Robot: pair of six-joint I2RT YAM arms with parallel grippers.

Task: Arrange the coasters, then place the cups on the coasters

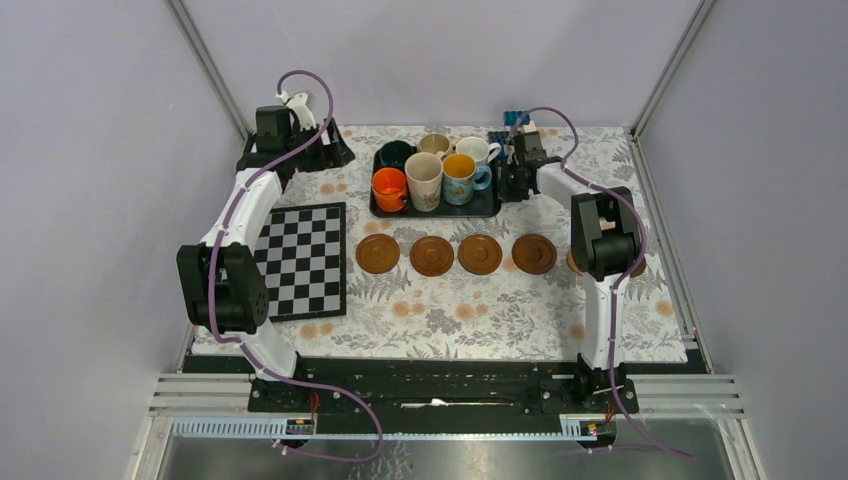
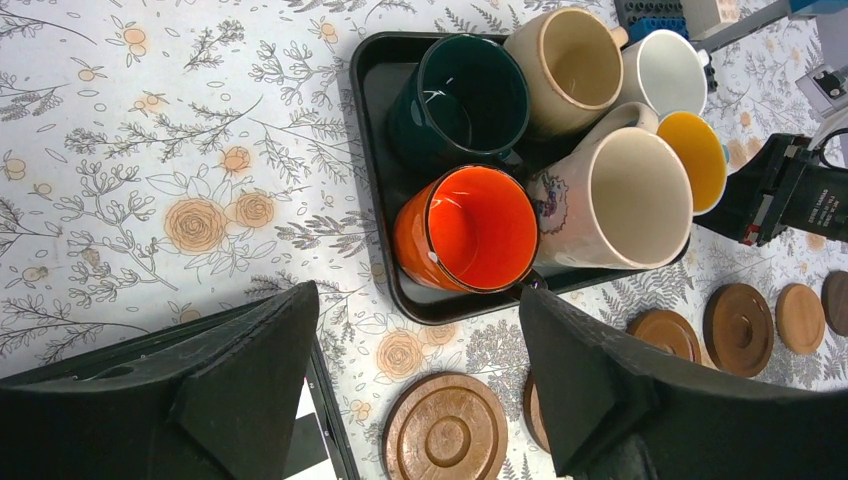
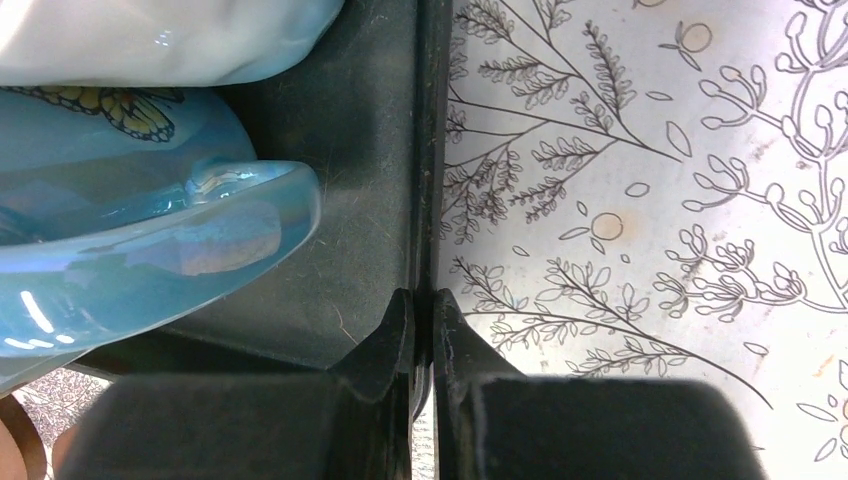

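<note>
Six brown coasters (image 1: 432, 255) lie flat in a row running left to right across the middle of the tabletop (image 1: 480, 310). Six cups (image 1: 424, 178) stand mouths up on the black tray (image 1: 430, 212), upper middle. The right claw (image 3: 422, 320) pinches the tray's right rim. The left claw (image 1: 335, 152), upper left, is spread apart and holds nothing.

Top cam: the right arm's elbow (image 1: 605, 238) covered most of the fifth coaster (image 1: 572, 262). Left wrist cam chopped the far coaster (image 2: 837, 300) at the frame edge. Right wrist cam cropped the blue cup (image 3: 150, 250) too.
</note>
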